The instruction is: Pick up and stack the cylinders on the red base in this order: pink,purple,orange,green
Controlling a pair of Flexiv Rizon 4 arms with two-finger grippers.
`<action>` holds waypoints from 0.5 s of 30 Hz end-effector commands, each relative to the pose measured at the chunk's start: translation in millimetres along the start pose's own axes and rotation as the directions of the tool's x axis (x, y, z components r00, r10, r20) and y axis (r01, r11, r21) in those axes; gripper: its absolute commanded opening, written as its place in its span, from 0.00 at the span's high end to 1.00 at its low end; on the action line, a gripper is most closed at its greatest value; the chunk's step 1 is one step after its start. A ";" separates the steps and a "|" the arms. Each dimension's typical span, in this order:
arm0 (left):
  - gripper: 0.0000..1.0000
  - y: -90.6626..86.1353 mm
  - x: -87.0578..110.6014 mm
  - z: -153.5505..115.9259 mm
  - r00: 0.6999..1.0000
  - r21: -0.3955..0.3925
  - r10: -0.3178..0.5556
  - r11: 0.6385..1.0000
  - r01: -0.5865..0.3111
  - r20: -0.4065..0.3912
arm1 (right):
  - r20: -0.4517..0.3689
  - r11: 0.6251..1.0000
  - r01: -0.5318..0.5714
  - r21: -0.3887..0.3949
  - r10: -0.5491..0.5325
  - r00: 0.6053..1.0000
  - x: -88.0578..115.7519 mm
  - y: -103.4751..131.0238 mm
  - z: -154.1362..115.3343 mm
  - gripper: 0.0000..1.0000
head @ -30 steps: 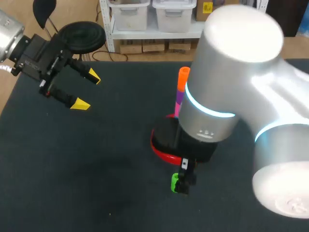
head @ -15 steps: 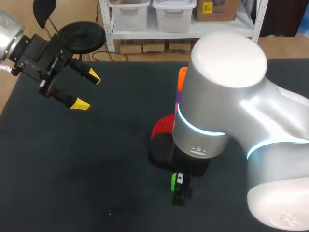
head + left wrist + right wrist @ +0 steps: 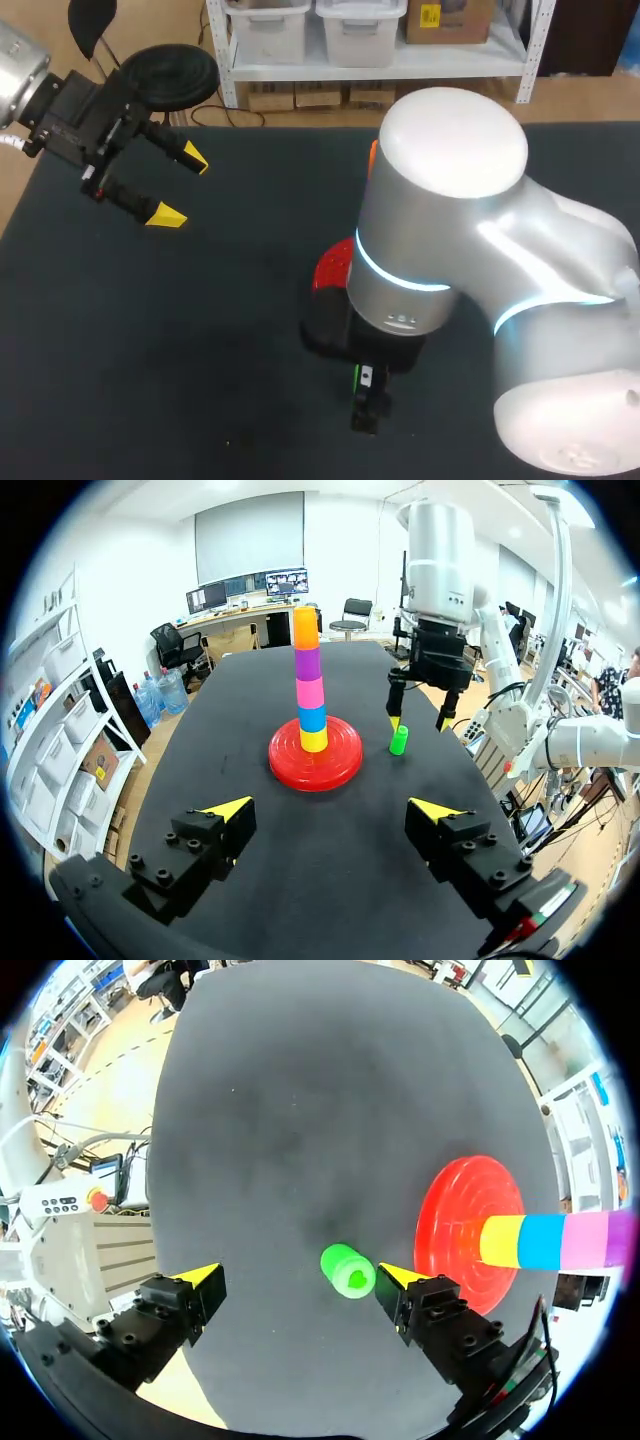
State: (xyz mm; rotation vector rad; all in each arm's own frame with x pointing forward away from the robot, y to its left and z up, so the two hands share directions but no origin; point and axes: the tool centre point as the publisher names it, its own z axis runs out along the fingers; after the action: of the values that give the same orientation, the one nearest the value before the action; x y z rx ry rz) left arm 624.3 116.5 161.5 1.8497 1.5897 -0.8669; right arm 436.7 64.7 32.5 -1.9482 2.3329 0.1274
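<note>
The red base (image 3: 315,757) carries a post of yellow, blue, pink, purple and orange cylinders (image 3: 308,680). Just beside the base, the green cylinder (image 3: 399,741) stands upright on the black table. My right gripper (image 3: 417,720) hangs open directly over it. In the right wrist view the green cylinder (image 3: 348,1270) lies below and between the fingers of the right gripper (image 3: 297,1278), nearer one finger and touching neither. My left gripper (image 3: 180,187) is open and holds nothing, raised at the far left, well away from the stack. In the head view my right arm (image 3: 440,230) hides most of the stack.
In the head view only a slice of the red base (image 3: 332,264) and a sliver of the green cylinder (image 3: 357,375) show past the right arm. The black table top (image 3: 180,340) is bare on the left and in front.
My right arm has swung toward the table's near side and come down over the green cylinder, covering more of the stack. Its fingers stayed open. The left arm has not moved.
</note>
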 end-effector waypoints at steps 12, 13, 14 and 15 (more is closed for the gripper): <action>0.00 -0.8 0.7 0.2 1.000 -0.003 0.002 1.000 -0.002 0.001 | -0.006 0.999 0.050 0.013 -0.050 0.999 0.3 -7.2 15.7 0.00; 0.00 -0.8 0.7 0.2 1.000 -0.003 0.002 1.000 -0.002 0.001 | -0.005 0.999 0.051 0.013 -0.051 0.999 0.9 -7.7 16.2 0.00; 0.00 -0.8 0.7 0.2 1.000 -0.003 0.002 1.000 -0.002 0.001 | -0.004 0.999 0.052 0.012 -0.052 0.999 1.4 -8.3 16.6 0.00; 0.00 -0.8 0.7 0.2 1.000 -0.003 0.002 1.000 -0.002 0.001 | -0.002 0.999 0.052 0.010 -0.052 0.999 1.7 -8.5 16.8 0.00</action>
State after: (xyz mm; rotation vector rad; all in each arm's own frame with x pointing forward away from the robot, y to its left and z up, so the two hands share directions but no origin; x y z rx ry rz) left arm 624.3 116.5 161.5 1.8497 1.5897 -0.8669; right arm 443.9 64.7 17.8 -2.0045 2.2805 0.1031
